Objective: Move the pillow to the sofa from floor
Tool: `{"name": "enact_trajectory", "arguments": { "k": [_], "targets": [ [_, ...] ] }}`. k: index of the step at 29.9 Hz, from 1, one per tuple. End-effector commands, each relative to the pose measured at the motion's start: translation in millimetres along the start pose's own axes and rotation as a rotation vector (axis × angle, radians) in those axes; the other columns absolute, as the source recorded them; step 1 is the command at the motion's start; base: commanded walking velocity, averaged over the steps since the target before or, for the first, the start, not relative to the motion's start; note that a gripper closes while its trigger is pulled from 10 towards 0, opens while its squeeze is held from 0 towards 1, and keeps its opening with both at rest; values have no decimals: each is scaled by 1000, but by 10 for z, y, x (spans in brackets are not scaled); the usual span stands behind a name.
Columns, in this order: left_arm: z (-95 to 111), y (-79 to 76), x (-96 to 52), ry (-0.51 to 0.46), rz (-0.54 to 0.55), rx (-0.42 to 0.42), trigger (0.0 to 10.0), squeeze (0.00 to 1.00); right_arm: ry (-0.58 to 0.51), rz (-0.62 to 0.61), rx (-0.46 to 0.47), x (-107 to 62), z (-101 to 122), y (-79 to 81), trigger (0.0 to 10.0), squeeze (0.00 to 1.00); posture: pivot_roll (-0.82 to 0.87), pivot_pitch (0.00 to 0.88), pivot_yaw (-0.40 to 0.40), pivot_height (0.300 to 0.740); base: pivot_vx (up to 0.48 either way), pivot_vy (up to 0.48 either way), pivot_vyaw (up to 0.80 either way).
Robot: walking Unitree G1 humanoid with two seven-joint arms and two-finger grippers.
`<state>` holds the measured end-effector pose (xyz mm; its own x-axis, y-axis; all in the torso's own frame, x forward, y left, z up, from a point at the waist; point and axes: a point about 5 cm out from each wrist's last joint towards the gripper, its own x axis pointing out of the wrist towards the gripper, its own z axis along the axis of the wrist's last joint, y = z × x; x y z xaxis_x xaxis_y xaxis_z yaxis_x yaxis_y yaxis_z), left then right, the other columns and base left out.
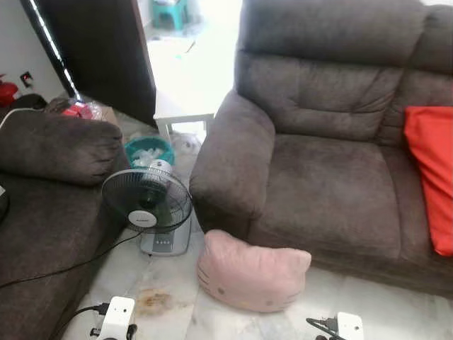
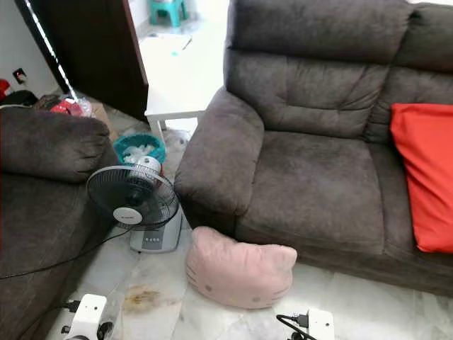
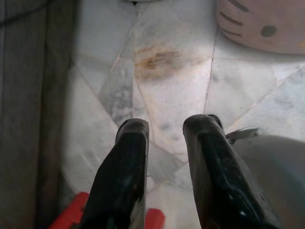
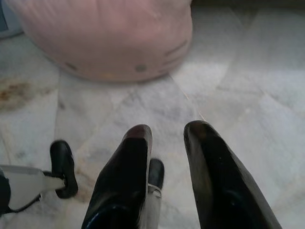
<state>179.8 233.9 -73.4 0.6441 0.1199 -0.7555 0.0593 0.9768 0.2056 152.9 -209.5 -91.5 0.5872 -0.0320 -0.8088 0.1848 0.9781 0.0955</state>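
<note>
Left eye view: pillow (image 1: 251, 273) on floor by sofa (image 1: 333, 177) | fan (image 1: 147, 201) beside | both grippers spread, empty

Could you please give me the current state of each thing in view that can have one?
pink pillow: on the floor, against the sofa's front, not held.
sofa: seat cushion bare beside the red cushion.
red cushion: propped upright on the sofa.
fan: standing upright on the floor.
left gripper: open, over bare floor.
right gripper: open, short of the pillow.
</note>
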Motion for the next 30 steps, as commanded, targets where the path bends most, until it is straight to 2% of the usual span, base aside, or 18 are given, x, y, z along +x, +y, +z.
{"name": "enact_trajectory", "arguments": {
  "k": [1,11,30],
  "targets": [
    [32,-39,12,-6,-10,-5,10000,0,25,-20,11,-34,-87,-73,10000,0,92,40,-19,740,311,0,0],
    [32,-40,12,-5,-13,-2,10000,0,28,-22,18,-34,-91,-74,10000,0,92,42,-19,740,306,0,0],
    [57,-29,7,-44,11,-8,10000,0,26,-22,17,-35,-90,-76,10000,0,92,47,-22,740,0,0,0]
  ]
}}
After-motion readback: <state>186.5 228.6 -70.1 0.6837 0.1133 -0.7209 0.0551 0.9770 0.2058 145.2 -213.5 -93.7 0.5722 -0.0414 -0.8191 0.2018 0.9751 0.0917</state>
